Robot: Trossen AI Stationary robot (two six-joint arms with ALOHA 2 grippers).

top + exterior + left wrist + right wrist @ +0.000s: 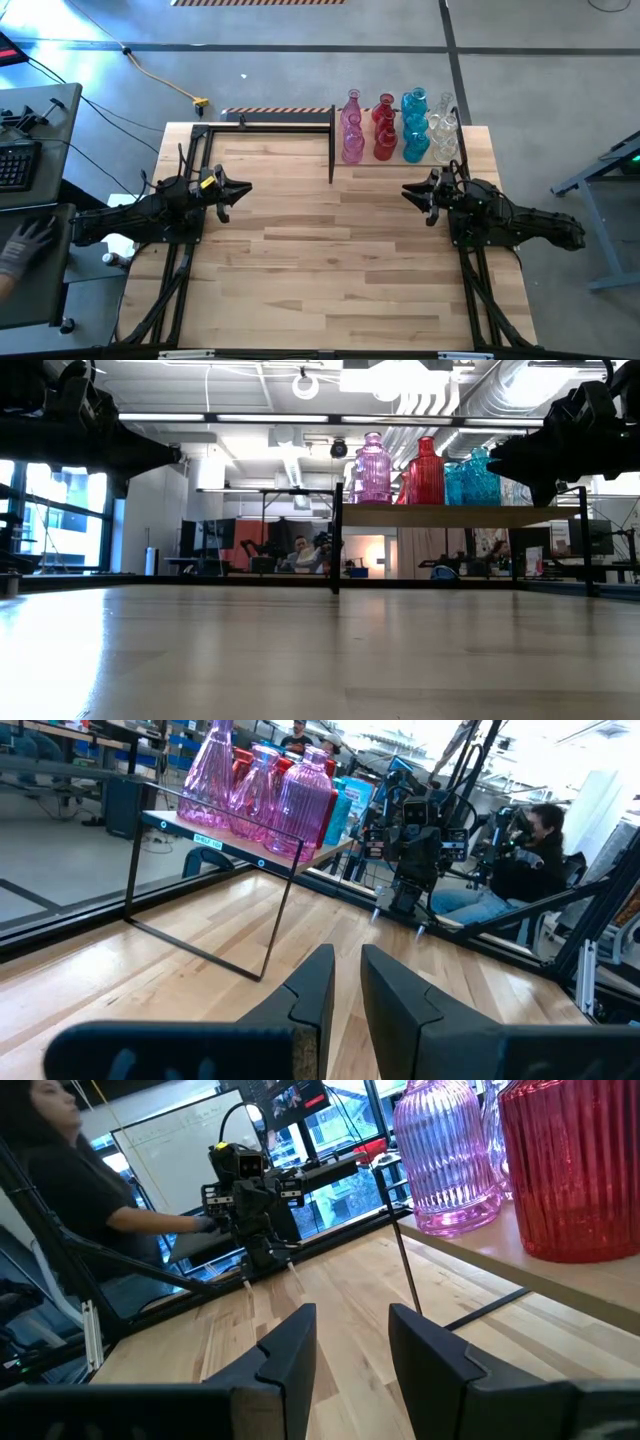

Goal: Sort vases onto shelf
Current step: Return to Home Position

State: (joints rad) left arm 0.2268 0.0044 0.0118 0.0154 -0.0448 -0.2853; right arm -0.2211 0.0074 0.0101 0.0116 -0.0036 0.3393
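Standing in colour rows on the shelf (440,516), the glass vases (414,140) could topple if the empty right hand (408,192), partly open near the shelf's front edge, clips it while pulling away; the left hand (245,188), narrowly parted, hangs well apart from the shelf.

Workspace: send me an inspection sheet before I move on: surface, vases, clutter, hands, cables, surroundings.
Surface: wooden table, bare between the arms.
Job's things: vases all on the shelf, lined up by colour: pink, red, blue, clear.
Clutter: nothing seen on the table.
Hands: left hand and right hand open, empty, raised above the table at its left and right sides, facing each other.
Cables: yellow cable on the floor beyond the table.
Surroundings: person at a desk beside the left arm.
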